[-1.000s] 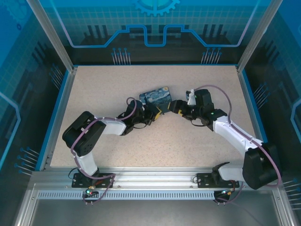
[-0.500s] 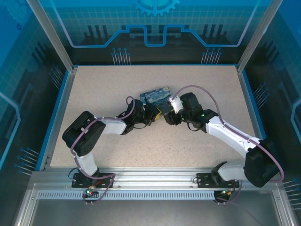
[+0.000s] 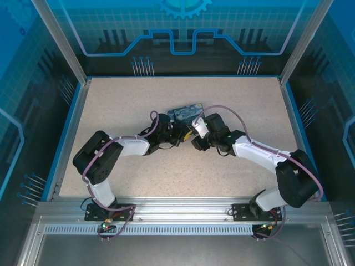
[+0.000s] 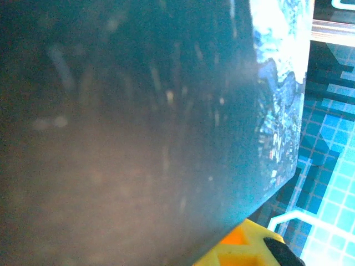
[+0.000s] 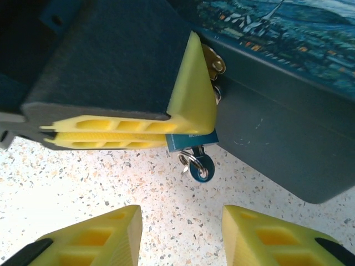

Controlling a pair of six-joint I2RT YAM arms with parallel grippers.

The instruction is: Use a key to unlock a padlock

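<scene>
Right wrist view: the printed box (image 5: 277, 127) fills the upper right. The left gripper (image 5: 188, 124) has its jaws pressed together, apparently pinching the padlock (image 5: 186, 143) against the box front. The right gripper (image 5: 183, 235) has its jaws spread below the key (image 5: 199, 166), which hangs from the padlock. Judgement: the key is light, stiff and slippery; grip its round blue head.

Table: I am looking down on a speckled beige top (image 3: 122, 100), blue-edged.
Walls: blue circuit-printed panels (image 3: 183, 33) are enclosing three sides.
Frame: aluminium posts (image 3: 59, 40) are slanting up at the corners.
</scene>
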